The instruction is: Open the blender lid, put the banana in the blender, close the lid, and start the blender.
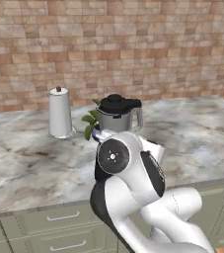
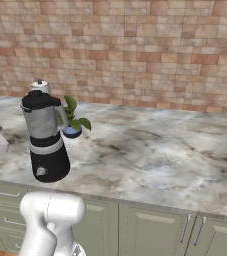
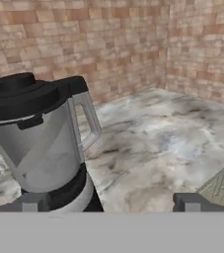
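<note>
On the marble bench [image 2: 150,150] stands one blender [image 2: 45,137], near the front edge, with its one blender lid [image 3: 22,94] seated on the jar; no banana can be made out. Close before it, the end effector [image 3: 108,203] is spread wide and holds nothing. The lid looks light, rigid and smooth, so I judge its raised central knob the best place to pinch, while the jar seems hard, slick plastic, best steadied by its side handle.

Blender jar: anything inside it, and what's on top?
The black blender lid sits on top of the blender, closed. Through the translucent grey jar nothing shows inside; its very bottom, sunk into the black base, cannot be seen.
</note>
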Motion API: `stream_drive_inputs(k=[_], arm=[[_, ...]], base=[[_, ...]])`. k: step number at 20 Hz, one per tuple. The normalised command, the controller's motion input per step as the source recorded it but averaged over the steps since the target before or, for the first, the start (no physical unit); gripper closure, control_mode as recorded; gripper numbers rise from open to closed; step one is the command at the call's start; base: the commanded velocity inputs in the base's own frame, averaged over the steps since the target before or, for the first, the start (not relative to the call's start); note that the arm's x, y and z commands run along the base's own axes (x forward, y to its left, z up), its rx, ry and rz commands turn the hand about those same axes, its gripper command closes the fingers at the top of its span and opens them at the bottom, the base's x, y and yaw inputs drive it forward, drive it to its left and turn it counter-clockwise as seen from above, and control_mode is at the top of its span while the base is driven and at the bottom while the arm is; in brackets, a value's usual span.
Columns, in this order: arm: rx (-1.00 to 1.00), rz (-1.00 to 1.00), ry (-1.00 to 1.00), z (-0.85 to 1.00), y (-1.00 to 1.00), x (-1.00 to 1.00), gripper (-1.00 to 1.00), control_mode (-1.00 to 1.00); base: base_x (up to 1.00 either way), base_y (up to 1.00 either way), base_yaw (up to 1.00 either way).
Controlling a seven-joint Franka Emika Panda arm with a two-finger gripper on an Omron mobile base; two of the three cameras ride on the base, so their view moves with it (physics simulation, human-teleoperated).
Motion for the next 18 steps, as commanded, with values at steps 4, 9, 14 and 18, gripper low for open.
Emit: stream_drive_inputs(k=[4,9,14,18], arm=[[-0.01,-0.35,-0.25,-0.32,0.0,-0.03,-1.0,-1.0],[0.0,-0.28,-0.23,-0.27,-0.01,0.0,-1.0,-1.0],[0.0,-0.28,-0.11,-0.58,0.0,0.0,-1.0,-1.0],[0.0,-0.33,0.02,-0.74,0.0,0.0,-1.0,-1.0]], base=[[0.0,0.0,0.0],[0.0,0.0,0.0],[0.0,0.0,0.0],[0.0,0.0,0.0]])
